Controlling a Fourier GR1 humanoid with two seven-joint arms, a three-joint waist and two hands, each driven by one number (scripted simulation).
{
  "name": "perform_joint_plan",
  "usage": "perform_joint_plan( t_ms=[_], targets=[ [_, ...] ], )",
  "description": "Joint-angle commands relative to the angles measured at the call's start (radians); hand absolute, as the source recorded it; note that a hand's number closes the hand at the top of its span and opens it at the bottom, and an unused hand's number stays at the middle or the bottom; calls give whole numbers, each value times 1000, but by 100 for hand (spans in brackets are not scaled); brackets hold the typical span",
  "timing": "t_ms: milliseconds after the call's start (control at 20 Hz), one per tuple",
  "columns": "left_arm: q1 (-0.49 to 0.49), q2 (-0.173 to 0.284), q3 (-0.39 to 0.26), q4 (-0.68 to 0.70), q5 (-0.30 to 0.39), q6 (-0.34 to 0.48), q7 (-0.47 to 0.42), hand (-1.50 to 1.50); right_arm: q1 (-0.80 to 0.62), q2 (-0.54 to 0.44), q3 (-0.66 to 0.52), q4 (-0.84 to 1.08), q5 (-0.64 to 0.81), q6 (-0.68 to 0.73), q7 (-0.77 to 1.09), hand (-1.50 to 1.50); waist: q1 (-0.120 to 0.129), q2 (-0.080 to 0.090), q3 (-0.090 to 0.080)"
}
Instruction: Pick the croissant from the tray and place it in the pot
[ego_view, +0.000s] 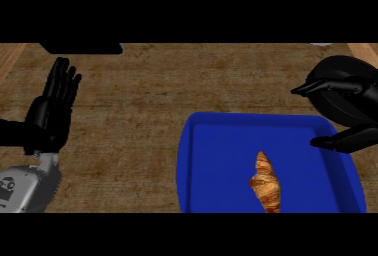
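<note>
Fingers of left hand (50, 112) straight, holding nothing; croissant (266, 182) lies on tray (221, 150).

The left hand (52, 107) stands open at the left of the frame, fingers (63, 80) straight and pointing up, its grey forearm (26, 187) rising from the lower left corner. The right hand (343, 97) shows at the right edge, fingers spread and bent.

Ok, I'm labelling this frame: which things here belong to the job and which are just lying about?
Job: croissant, blue tray it lies in, black pot beside the tray.
Just there: left hand, open and resting at the left; dark object at the counter's far edge.
</note>
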Motion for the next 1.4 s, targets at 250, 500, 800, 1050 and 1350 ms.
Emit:
perform_joint_plan(
  t_ms=[250, 500, 800, 1050, 1350],
  targets=[
    [2, -22, 32, 24, 21, -43, -31, 0, 22, -195, 42, 25, 305, 30, -375, -150, -3, -9, -2],
    [-11, -20, 35, 16, 9, -39, -8, 0, 21, -259, 164, -75, 429, 22, -292, -150, -4, -12, -2],
    [-24, -40, 17, 1, -36, -25, 31, 0, 29, -213, 218, -237, 484, 47, -90, -150, -8, -14, -2],
    [-8, -19, 87, 28, 16, -110, 15, 0, 36, -139, 248, -276, 542, 108, 43, -150, -3, -12, -2],
    [-56, -61, 75, 60, -54, -79, 14, 0, 139, -98, 264, -248, 655, 95, 2, -150, -8, -11, -1]
  ],
)
